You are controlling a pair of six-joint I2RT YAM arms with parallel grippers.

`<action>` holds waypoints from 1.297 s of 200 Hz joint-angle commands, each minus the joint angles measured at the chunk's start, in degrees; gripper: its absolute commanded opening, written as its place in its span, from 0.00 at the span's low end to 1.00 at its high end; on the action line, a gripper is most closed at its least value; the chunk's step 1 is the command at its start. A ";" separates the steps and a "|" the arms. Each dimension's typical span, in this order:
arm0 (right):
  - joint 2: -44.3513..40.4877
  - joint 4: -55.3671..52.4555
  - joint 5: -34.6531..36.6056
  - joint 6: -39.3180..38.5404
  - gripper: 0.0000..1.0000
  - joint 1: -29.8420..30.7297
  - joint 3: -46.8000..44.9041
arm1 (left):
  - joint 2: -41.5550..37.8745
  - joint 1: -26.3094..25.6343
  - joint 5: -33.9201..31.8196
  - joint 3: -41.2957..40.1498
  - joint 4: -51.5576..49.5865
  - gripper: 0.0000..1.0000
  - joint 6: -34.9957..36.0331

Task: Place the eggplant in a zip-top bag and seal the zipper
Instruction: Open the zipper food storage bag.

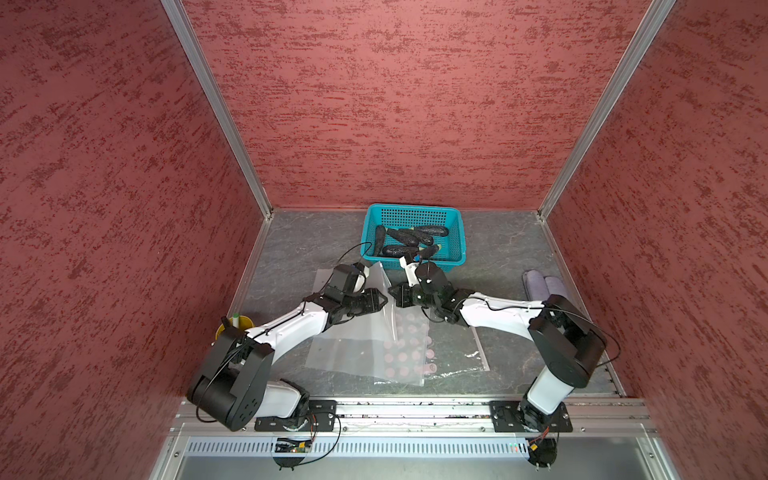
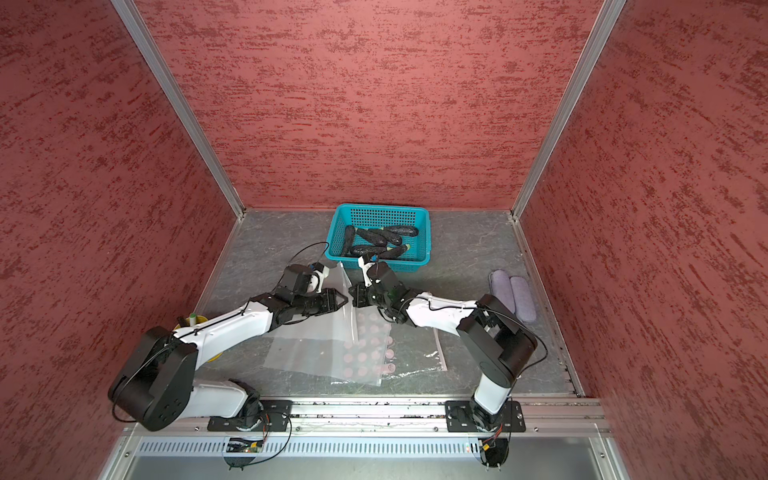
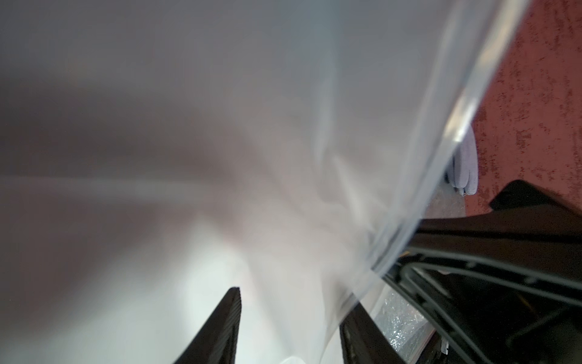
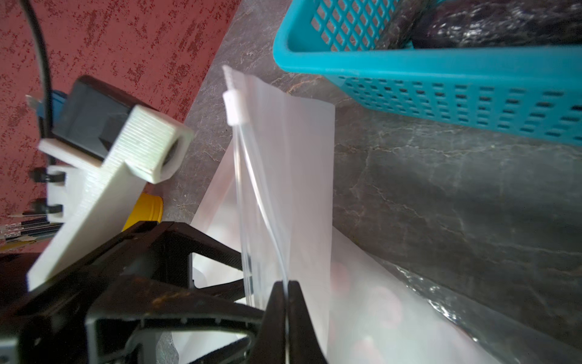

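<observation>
Eggplants (image 1: 405,239) all lie in the teal basket (image 1: 413,206) at the upper centre of both top views. None is in a bag, so packing has not begun. Mid-frame, the bag (image 4: 299,176) is held up off the table (image 1: 498,257). The right gripper (image 4: 287,293) is pinched tight on one lip of its mouth. The left gripper (image 3: 289,302) has its fingers apart astride the film, gripping nothing. Spreading the mouth seems the step in hand; loading and zipping remain.
</observation>
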 commanded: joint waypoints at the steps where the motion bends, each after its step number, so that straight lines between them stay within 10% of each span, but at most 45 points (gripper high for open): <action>1: -0.01 1.61 -0.72 0.36 0.00 -0.35 -0.26 | -1.56 0.08 2.92 -0.76 3.32 0.54 0.00; 203: -2.47 8.70 -5.68 7.22 0.00 -1.57 -3.90 | 8.97 -3.00 -7.98 1.29 3.31 0.51 -0.80; 259: -4.16 6.03 -0.26 5.48 0.00 -3.55 -6.60 | 3.58 -1.83 -10.00 1.86 -5.27 0.13 2.93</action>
